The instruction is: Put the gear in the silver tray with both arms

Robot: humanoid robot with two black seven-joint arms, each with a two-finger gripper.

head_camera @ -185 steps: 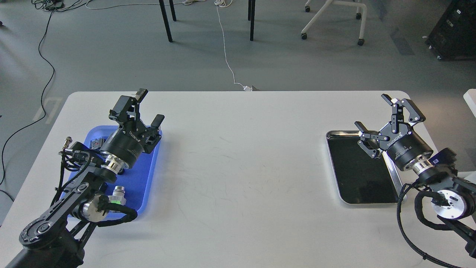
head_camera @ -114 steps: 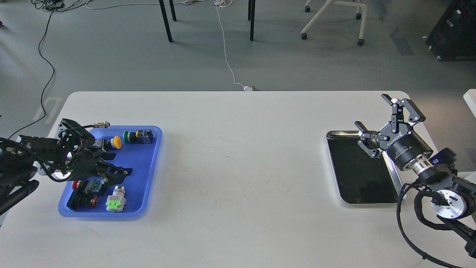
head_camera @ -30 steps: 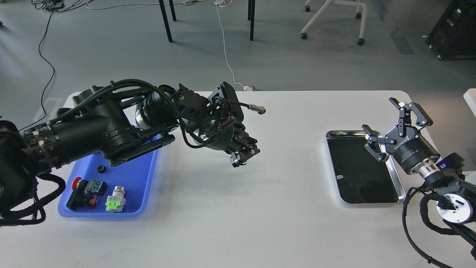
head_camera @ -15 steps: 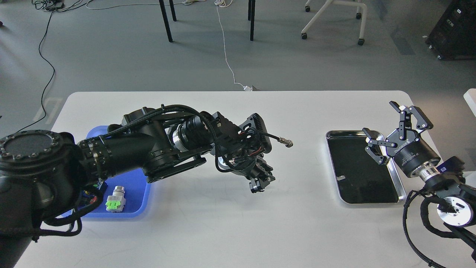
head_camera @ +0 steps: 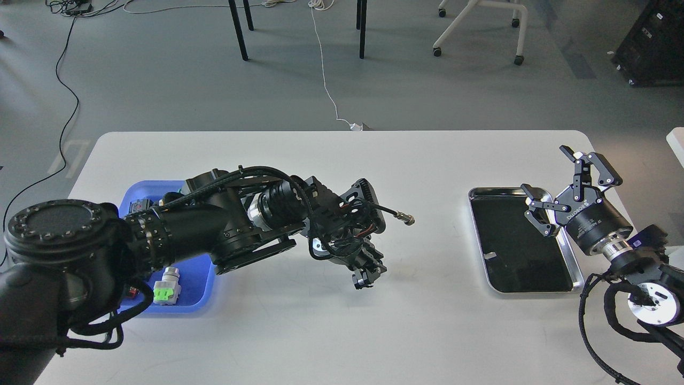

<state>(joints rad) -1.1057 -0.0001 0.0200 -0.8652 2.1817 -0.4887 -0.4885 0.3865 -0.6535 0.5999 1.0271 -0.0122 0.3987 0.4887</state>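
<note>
The silver tray [head_camera: 513, 251] lies at the right of the white table, with a dark reflective bottom and nothing in it. My right gripper [head_camera: 548, 171] is open, its fingers spread above the tray's far right corner. My left arm reaches across from the left. My left gripper [head_camera: 366, 275] points down just above the table's middle, well left of the tray. Its fingers look close together with a small pale bit at the tips. They are too small and dark to tell a grip. No gear shows plainly.
A blue plastic tray [head_camera: 199, 274] sits at the left, mostly covered by my left arm. A silver and green part [head_camera: 165, 289] shows in it. A cable plug [head_camera: 407, 218] sticks out from the left wrist. Bare table lies between the left gripper and the silver tray.
</note>
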